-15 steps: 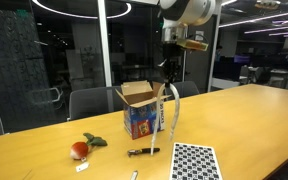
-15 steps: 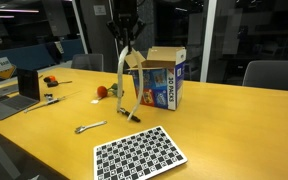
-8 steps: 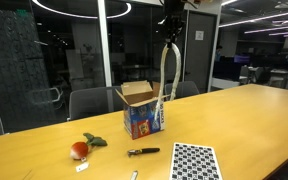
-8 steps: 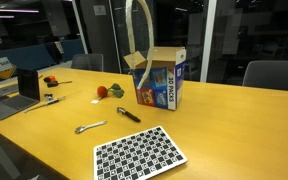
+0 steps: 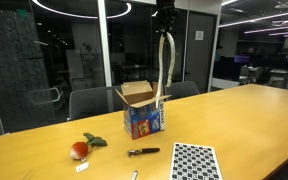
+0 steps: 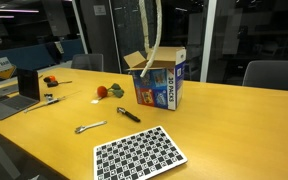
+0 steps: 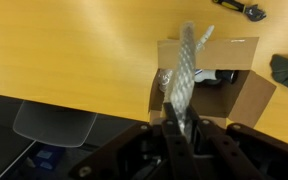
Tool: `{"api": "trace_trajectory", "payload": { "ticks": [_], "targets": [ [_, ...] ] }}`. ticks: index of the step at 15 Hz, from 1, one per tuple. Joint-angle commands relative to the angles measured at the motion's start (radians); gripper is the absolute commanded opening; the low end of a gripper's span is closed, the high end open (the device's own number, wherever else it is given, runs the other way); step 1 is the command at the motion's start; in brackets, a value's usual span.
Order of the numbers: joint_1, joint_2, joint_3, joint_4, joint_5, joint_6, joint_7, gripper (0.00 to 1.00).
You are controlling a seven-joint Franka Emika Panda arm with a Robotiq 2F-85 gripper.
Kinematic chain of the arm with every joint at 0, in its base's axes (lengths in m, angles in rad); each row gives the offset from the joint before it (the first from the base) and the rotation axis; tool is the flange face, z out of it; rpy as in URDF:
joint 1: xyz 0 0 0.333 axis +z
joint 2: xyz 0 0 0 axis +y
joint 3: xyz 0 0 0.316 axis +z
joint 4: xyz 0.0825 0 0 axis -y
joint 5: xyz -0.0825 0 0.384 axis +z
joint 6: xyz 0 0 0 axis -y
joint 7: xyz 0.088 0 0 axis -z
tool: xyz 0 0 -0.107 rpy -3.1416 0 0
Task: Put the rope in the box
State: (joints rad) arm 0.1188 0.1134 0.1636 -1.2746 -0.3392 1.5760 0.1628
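The pale rope hangs straight down from my gripper near the top edge in an exterior view, its lower end at the open top of the box. Another exterior view shows the rope dropping toward the blue box with brown flaps; the gripper is out of frame there. In the wrist view my gripper is shut on the rope, which hangs down over the open box.
A black-and-white checkered sheet lies at the table's front. A short black tool lies in front of the box. A red and green object, a metal wrench and a laptop are also there. Chairs stand behind the table.
My gripper has risen further with the rope and shifted over the box. The rope's lower end left the table and now hangs at the box opening.
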Motion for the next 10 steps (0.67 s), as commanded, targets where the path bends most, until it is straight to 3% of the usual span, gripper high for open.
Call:
{"api": "trace_trajectory", "payload": {
  "ticks": [1, 7, 10],
  "targets": [
    [0.059, 0.13, -0.015, 0.232, -0.081, -0.095, 0.037, 0.15],
    [0.088, 0.319, -0.06, 0.456, -0.054, -0.075, 0.003, 0.14],
    [0.053, 0.445, -0.035, 0.575, -0.03, -0.053, -0.016, 0.15]
  ]
}}
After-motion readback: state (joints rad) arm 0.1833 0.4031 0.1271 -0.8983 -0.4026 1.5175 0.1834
